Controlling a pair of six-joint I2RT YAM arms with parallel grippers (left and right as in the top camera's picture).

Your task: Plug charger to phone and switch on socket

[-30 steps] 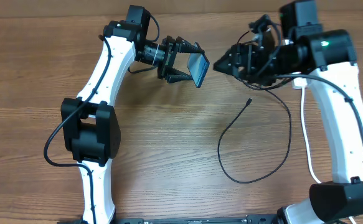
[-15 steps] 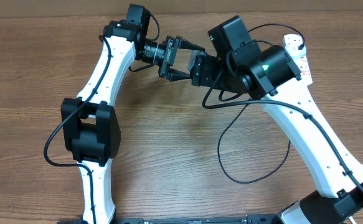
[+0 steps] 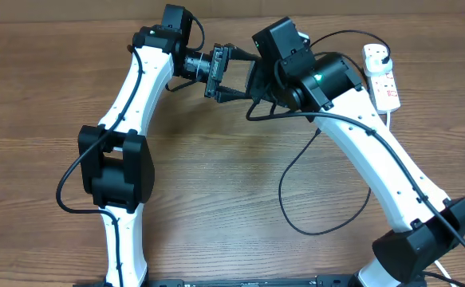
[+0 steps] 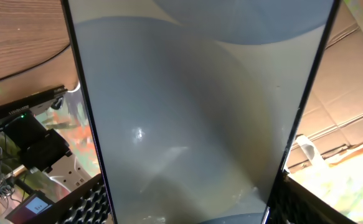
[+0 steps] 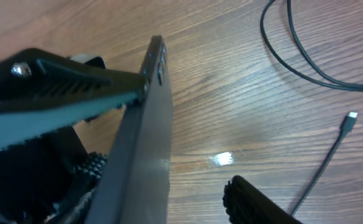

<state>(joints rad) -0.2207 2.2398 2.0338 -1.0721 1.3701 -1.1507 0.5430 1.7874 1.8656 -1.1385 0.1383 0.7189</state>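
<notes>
My left gripper (image 4: 193,208) is shut on the phone (image 4: 193,112), whose pale screen fills the left wrist view. In the right wrist view the phone (image 5: 151,130) stands edge-on between my right gripper's (image 5: 169,186) fingers. The left pad (image 5: 86,169) is at the phone, and the right fingertip (image 5: 249,200) is still a gap away, so this gripper is open. In the overhead view the right wrist (image 3: 284,52) covers the phone next to the left gripper (image 3: 238,76). The charger (image 3: 282,179) loops on the table, its connector tip (image 5: 350,117) lying free. The socket (image 3: 384,80) sits at the back right.
A thick white cord (image 3: 388,119) runs down from the socket beside the right arm. The charger's black loop (image 3: 328,227) spreads over the table's right middle. The left arm's base (image 3: 119,171) stands at the left.
My right arm has swung left from over the socket to the phone, and its jaws have narrowed around it. The socket now shows. The left arm holds still.
</notes>
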